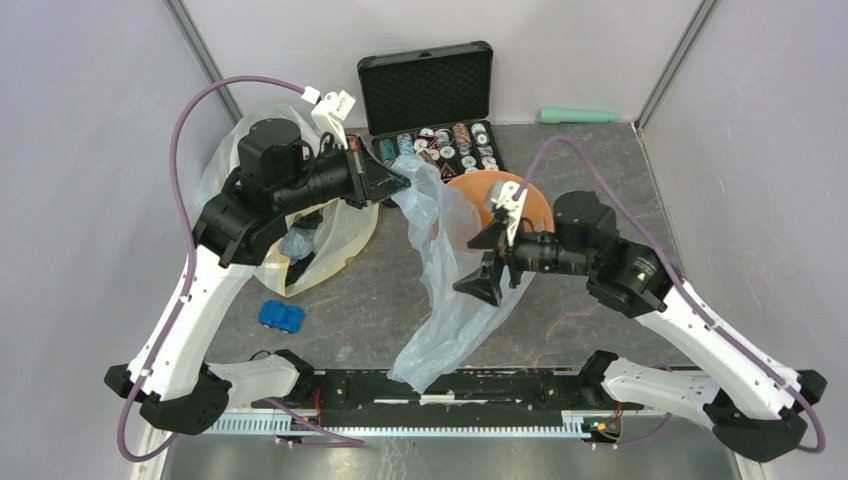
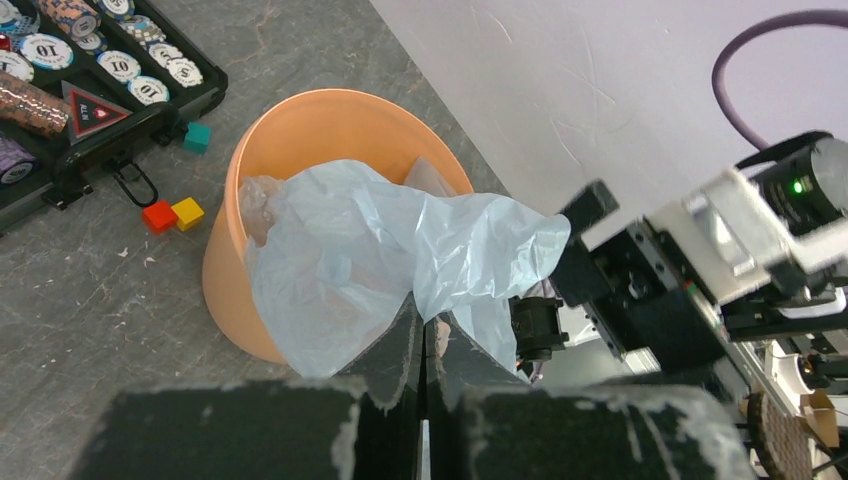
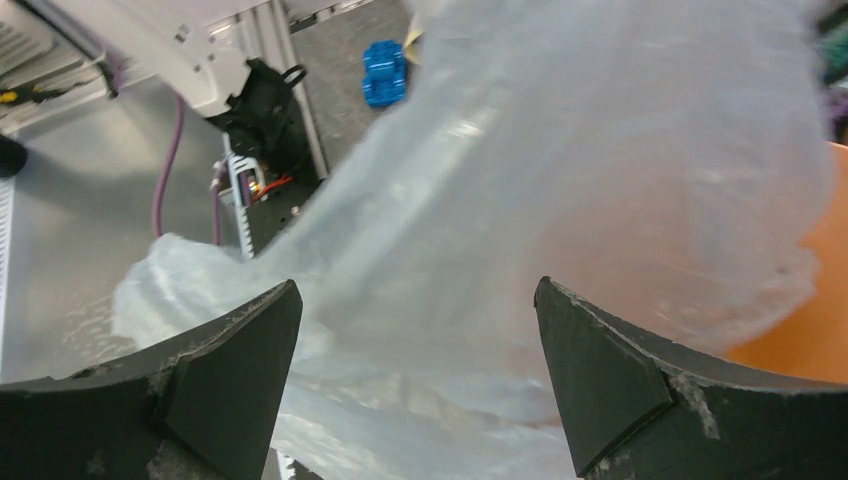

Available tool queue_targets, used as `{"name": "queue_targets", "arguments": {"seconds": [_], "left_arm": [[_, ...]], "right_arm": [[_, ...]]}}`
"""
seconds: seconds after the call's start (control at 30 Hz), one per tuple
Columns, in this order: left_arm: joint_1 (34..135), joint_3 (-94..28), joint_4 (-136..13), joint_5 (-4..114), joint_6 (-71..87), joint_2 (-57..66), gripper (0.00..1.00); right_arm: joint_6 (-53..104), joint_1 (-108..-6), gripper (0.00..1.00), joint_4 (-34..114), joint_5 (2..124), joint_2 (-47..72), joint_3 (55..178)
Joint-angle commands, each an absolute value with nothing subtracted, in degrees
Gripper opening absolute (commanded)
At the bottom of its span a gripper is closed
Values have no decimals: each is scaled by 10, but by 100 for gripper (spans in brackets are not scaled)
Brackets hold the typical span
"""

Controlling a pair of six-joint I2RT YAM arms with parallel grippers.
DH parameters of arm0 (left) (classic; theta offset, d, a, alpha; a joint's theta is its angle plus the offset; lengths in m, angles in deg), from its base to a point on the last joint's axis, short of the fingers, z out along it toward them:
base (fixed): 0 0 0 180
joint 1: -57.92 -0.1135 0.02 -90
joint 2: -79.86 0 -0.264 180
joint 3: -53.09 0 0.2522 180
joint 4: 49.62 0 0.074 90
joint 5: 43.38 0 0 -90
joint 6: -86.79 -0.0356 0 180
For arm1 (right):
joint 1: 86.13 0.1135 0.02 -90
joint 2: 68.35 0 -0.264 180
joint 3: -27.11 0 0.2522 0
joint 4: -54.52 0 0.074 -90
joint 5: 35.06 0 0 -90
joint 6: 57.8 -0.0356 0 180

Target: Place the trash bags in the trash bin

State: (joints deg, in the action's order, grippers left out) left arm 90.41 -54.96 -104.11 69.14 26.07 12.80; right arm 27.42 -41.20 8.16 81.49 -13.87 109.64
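Observation:
The pale blue trash bag (image 1: 440, 290) hangs as a long crinkly sheet from the table's middle down to the near rail. My left gripper (image 1: 400, 184) is shut on its top edge, and in the left wrist view (image 2: 425, 335) the film (image 2: 380, 250) bunches out from the closed jaws over the trash bin (image 2: 300, 130). The orange bin (image 1: 505, 195) stands upright behind the bag, which drapes over its rim. My right gripper (image 1: 487, 262) stands open beside the bag's middle. In the right wrist view (image 3: 415, 300) the film (image 3: 560, 180) fills the gap between its fingers, with the bin's wall (image 3: 812, 335) at the right.
A black foam-lined case (image 1: 430, 95) of poker chips lies open at the back. A large yellowish bag (image 1: 345, 235) lies under the left arm. A blue toy (image 1: 281, 316) sits front left, a green cylinder (image 1: 578, 116) at the back wall. Small coloured cubes (image 2: 172, 213) lie near the bin.

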Motion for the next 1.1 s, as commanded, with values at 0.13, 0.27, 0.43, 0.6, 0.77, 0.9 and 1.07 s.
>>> {"name": "queue_targets", "arguments": {"seconds": [0.13,0.27,0.43,0.6,0.77,0.9,1.07], "left_arm": [[902,-557,-1042,682,234,127,2],[902,-557,-1046,680,233,130,2],[902,-558,-1052,670,224,129,2],[902,-562,-1057,662,217,120,2],[901,-581,-1063,651,211,98,2],[898,-595,-1064,653,212,70,2],[896,-607,-1054,667,217,27,2]], "right_arm": [[265,-294,86,92,687,-96,1142],[265,-292,59,77,632,-89,1150],[284,-292,40,37,533,-96,1174],[307,-298,11,7,442,-86,1208],[342,-356,17,0,455,-49,1249],[363,-464,26,3,537,-13,1278],[379,-533,43,1,591,58,1339]]}}
